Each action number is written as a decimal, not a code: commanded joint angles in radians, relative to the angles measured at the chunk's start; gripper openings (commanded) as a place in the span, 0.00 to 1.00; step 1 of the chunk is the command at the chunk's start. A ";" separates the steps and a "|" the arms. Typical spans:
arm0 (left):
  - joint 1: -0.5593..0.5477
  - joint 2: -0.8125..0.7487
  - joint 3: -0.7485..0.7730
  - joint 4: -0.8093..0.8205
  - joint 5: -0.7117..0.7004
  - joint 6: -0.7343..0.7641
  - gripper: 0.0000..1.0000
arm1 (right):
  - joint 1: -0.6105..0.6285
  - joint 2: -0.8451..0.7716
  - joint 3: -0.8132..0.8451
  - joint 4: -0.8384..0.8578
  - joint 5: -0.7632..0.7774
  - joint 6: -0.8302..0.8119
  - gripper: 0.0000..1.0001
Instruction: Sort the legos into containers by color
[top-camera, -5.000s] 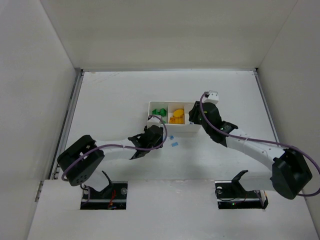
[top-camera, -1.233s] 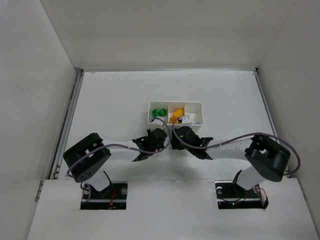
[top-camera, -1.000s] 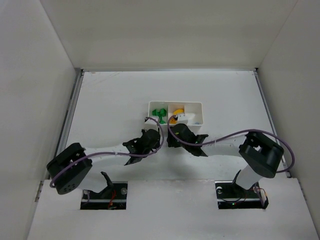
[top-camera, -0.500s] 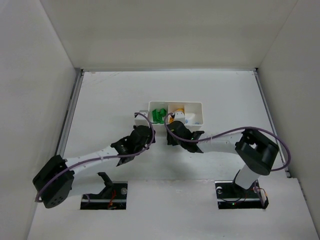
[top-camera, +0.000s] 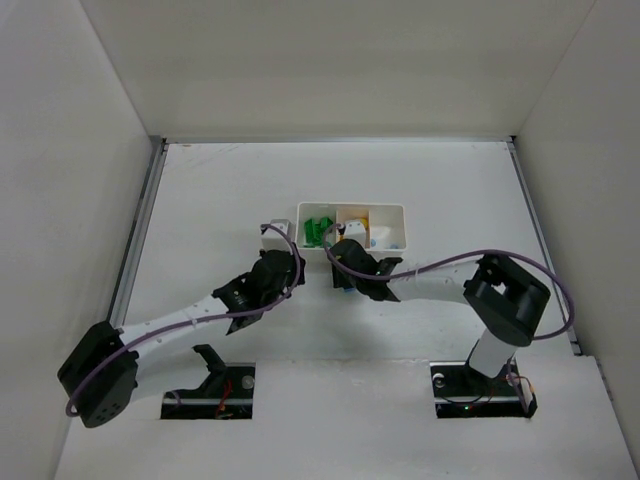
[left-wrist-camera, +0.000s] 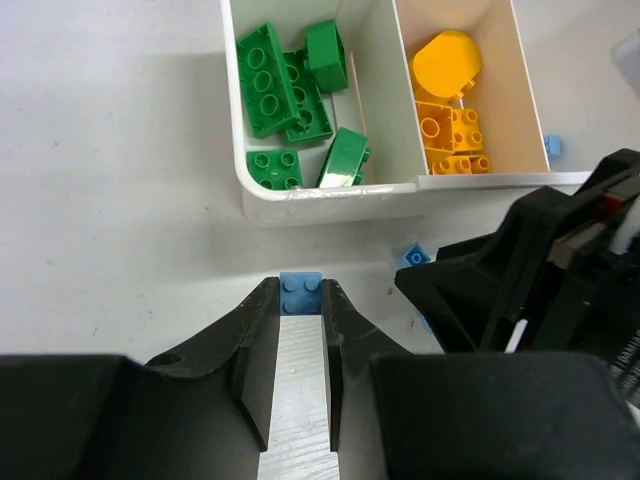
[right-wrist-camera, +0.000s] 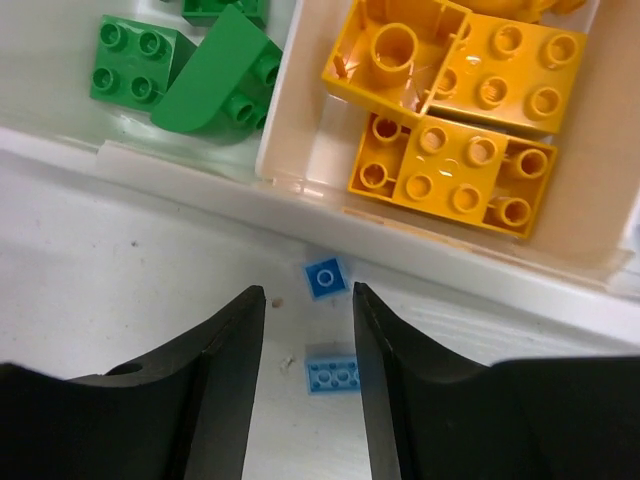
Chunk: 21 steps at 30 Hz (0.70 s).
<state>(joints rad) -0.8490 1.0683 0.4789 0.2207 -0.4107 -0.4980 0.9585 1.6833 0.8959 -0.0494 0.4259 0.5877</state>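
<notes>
My left gripper (left-wrist-camera: 301, 300) is shut on a tiny light blue brick (left-wrist-camera: 301, 293), just in front of the white three-compartment tray (left-wrist-camera: 330, 190). Green bricks (left-wrist-camera: 290, 95) lie in its left compartment and yellow-orange bricks (left-wrist-camera: 448, 110) in the middle one. My right gripper (right-wrist-camera: 308, 295) is open over two loose light blue bricks on the table, a small square one (right-wrist-camera: 326, 277) and a longer one (right-wrist-camera: 332, 373), close to the tray's front wall (right-wrist-camera: 200, 165). In the top view the left (top-camera: 292, 262) gripper sits at the tray's (top-camera: 385, 206) near-left corner, the right one at its front wall, by the middle compartment.
The right gripper's black body (left-wrist-camera: 540, 270) fills the space just right of my left fingers. One loose blue brick (left-wrist-camera: 416, 256) lies between them. White walls enclose the table on the left, right and far sides.
The left arm has swung leftward, its gripper shifting a little left of the tray's corner. The right gripper has moved left along the tray's front.
</notes>
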 joint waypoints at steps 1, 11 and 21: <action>0.017 -0.042 -0.010 0.005 0.010 0.024 0.16 | -0.005 0.030 0.043 0.000 0.008 -0.011 0.46; 0.051 -0.071 -0.016 0.003 0.036 0.033 0.16 | -0.010 0.088 0.090 -0.009 -0.007 -0.023 0.38; 0.052 -0.079 0.013 0.000 0.036 0.036 0.16 | 0.009 0.014 0.037 0.019 0.007 -0.008 0.20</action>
<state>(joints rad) -0.7982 1.0138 0.4706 0.2119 -0.3740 -0.4786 0.9550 1.7615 0.9497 -0.0597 0.4225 0.5732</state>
